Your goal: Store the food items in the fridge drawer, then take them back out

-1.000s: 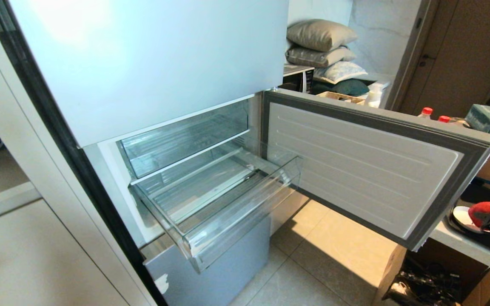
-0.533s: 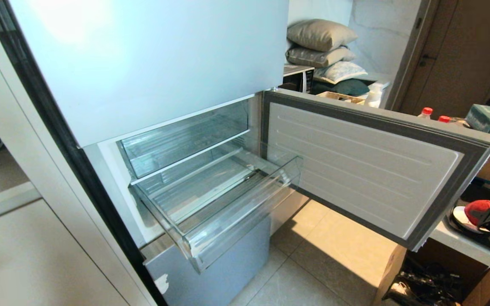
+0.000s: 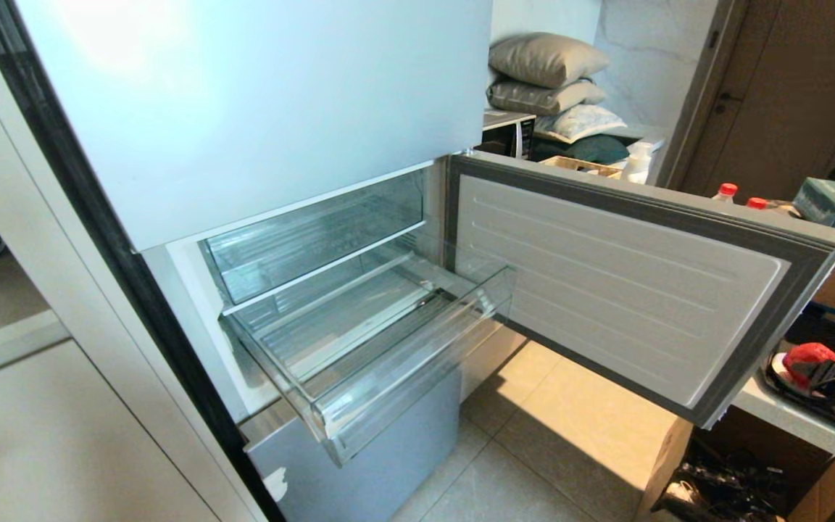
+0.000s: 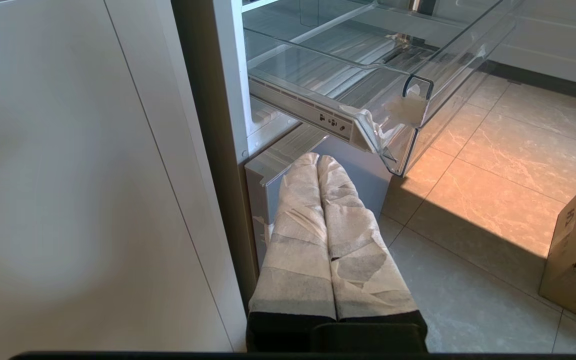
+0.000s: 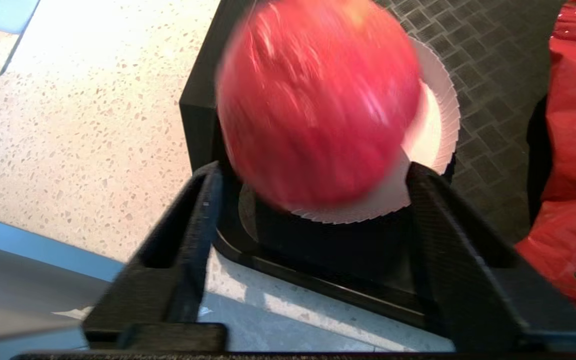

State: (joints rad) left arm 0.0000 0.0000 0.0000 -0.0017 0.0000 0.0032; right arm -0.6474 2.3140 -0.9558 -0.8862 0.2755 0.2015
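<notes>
Fridge drawer [image 3: 359,362] pulled out, bare. Right gripper [image 5: 313,200] at the black tray [image 5: 493,60] on the counter [image 5: 83,115], fingers apart and clear of the red food item [image 5: 313,100] on its paper cup. Left gripper [image 4: 318,162] low beside the drawer, fingers together.
</notes>
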